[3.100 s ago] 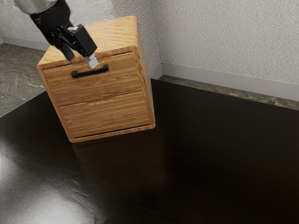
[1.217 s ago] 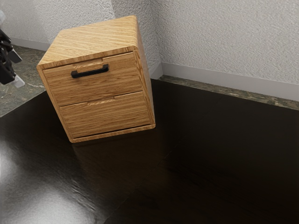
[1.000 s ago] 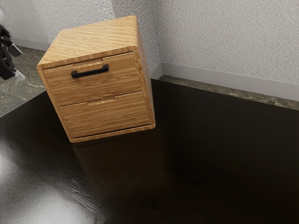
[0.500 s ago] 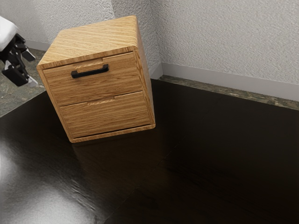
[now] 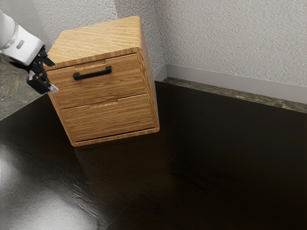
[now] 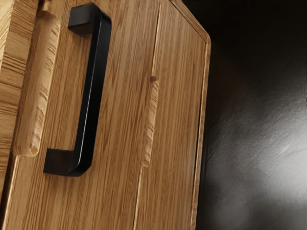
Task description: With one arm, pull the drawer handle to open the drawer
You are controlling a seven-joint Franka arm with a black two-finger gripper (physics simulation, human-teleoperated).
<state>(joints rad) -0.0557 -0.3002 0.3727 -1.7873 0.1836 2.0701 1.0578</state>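
Note:
A wooden cabinet [image 5: 100,40] with two drawers stands on the dark floor against the wall corner. The upper drawer [image 5: 120,81] carries a black bar handle [image 5: 92,73] and sits flush with the cabinet front. My gripper [image 5: 51,75] hovers at the cabinet's front corner, on the exterior view's left of the handle, open and holding nothing. The wrist view looks along the drawer fronts: the handle [image 6: 86,96] is close ahead, with the upper drawer front [image 6: 120,143] behind it and the lower drawer front [image 6: 177,120] beyond.
The lower drawer [image 5: 108,117] has no handle and is flush too. Glossy black floor [image 5: 201,167] spreads in front and to the exterior view's right. A textured white wall [image 5: 230,33] with a baseboard stands behind.
My hand was over the handle 3.1 s ago, then drew back to the exterior view's left edge. Over the last second it has come back rightward to the cabinet's front corner. The drawer has not moved.

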